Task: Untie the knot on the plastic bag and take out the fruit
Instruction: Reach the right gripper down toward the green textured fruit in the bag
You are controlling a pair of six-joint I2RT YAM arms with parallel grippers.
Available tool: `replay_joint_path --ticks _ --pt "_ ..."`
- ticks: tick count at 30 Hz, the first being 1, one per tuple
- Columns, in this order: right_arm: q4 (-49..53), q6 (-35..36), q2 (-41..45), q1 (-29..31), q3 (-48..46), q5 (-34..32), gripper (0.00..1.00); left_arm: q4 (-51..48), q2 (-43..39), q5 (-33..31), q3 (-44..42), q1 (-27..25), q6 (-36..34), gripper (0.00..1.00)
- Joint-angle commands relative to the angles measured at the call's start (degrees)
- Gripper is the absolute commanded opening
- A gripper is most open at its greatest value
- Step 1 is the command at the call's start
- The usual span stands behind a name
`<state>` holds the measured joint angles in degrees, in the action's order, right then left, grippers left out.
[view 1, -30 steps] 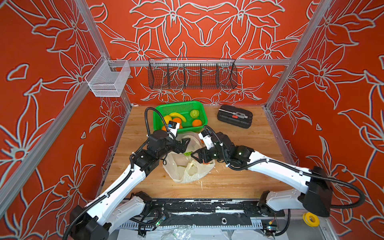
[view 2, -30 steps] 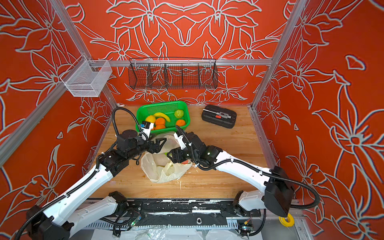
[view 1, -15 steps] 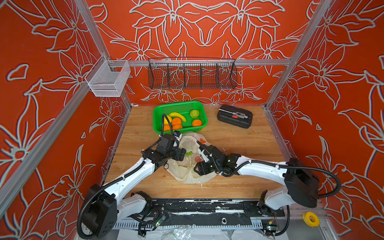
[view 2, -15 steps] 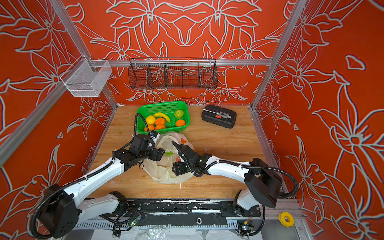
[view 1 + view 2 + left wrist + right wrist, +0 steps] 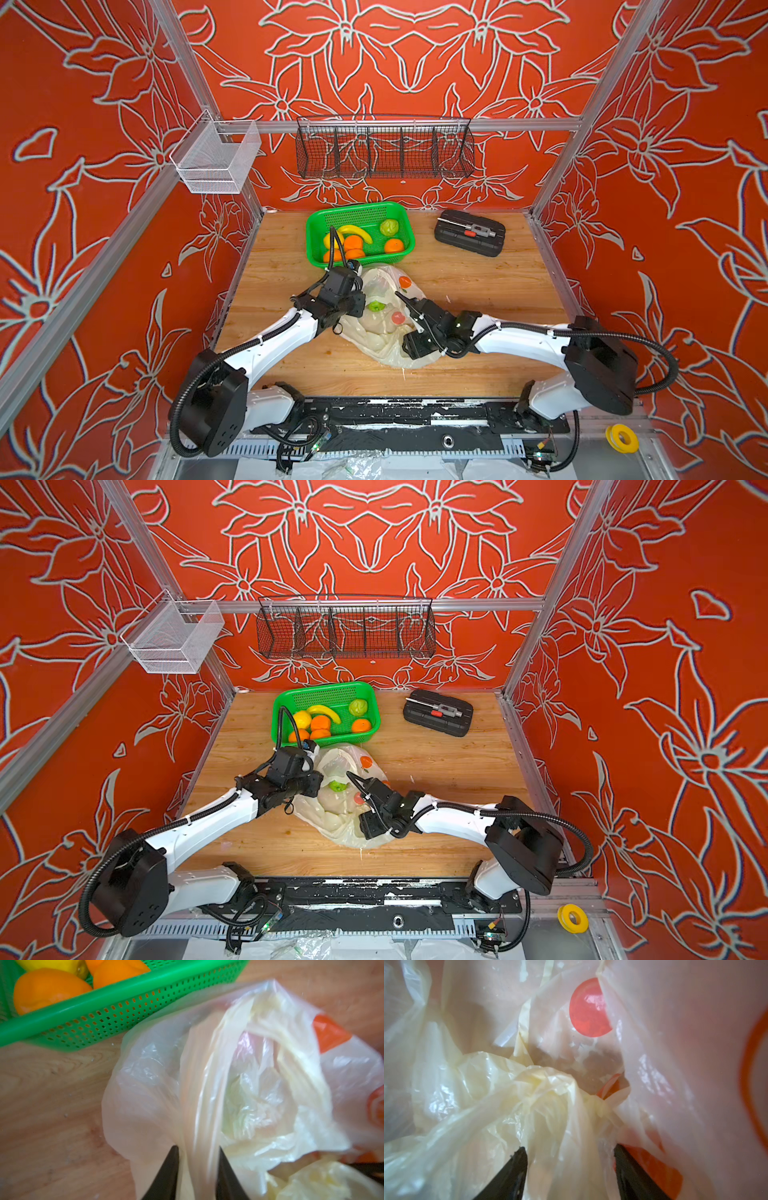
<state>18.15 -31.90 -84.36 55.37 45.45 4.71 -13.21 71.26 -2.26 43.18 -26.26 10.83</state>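
Obs., both top views: plastic bag [image 5: 374,343] lies crumpled at the centre of the tabletop [image 5: 490,291]. Film is cream-white with orange and red printed discs. Green basket [image 5: 357,209] sits at 12 o'clock from the bag, its near wall just beside the bag's far edge; contact not resolvable. Black case [image 5: 469,233] at 2 o'clock from the bag, well apart.

Fruit: oranges [image 5: 353,242], one lemon [image 5: 302,720] and one bumpy green fruit [image 5: 388,227] lie in the basket, alongside a banana [image 5: 358,233]. A green patch [image 5: 376,306] shows near the bag's middle; fruit or print, cannot tell.

Left end effector [image 5: 198,1151]: at the bag's 9 o'clock edge. Left wrist view shows its two fingers drawn close together with a fold of bag film pinched between them. The film runs away from the jaws in long stretched pleats.

Right end effector [image 5: 571,1151]: at the bag's 4 o'clock side, one slim finger [image 5: 405,300] pointing toward 11 o'clock over the film. Right wrist view shows its fingers well apart with crumpled film bunched in the gap; no pinch visible. A twisted gather [image 5: 550,1088] of film sits just ahead of the jaws; whether it is the knot I cannot tell
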Motion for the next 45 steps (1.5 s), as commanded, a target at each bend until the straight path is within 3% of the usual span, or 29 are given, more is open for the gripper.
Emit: replay_joint_path --ticks 1,2,10,17,26,30,34,39,45 --pt "3.3 1.9 3.6 0.5 0.6 -3.2 0.73 0.1 -2.8 2.1 2.4 0.0 5.0 0.04" --pt "3.3 2.1 4.6 0.6 0.8 -3.5 0.75 -0.6 -3.3 2.1 2.8 0.0 6.7 0.00" --pt "-0.2 1.8 12.5 0.7 2.3 -9.9 0.84 -1.8 -7.9 6.3 3.8 0.0 13.6 0.00" --pt "-9.7 1.2 14.3 0.7 3.8 -8.4 0.87 -1.6 -9.3 8.2 2.7 -0.1 16.7 0.00" --pt "-12.7 -0.1 6.9 0.7 9.1 -0.2 0.79 -0.7 -9.6 7.8 1.0 -0.1 19.0 0.00" --pt "-14.4 -3.4 3.8 0.8 6.6 1.3 0.77 -0.5 -10.7 8.1 0.8 0.0 19.6 0.00" --pt "-15.4 -2.4 -1.6 0.8 4.6 -2.2 0.74 0.4 -11.8 7.9 0.1 0.0 20.4 0.00" --pt "-15.8 -2.4 -7.5 0.9 4.1 -1.9 0.73 -0.5 -12.5 7.6 0.0 -0.1 20.5 0.00" --pt "-15.7 1.0 -7.6 0.9 6.6 -5.9 0.75 0.2 -12.7 7.7 -1.3 -0.1 20.9 0.00"
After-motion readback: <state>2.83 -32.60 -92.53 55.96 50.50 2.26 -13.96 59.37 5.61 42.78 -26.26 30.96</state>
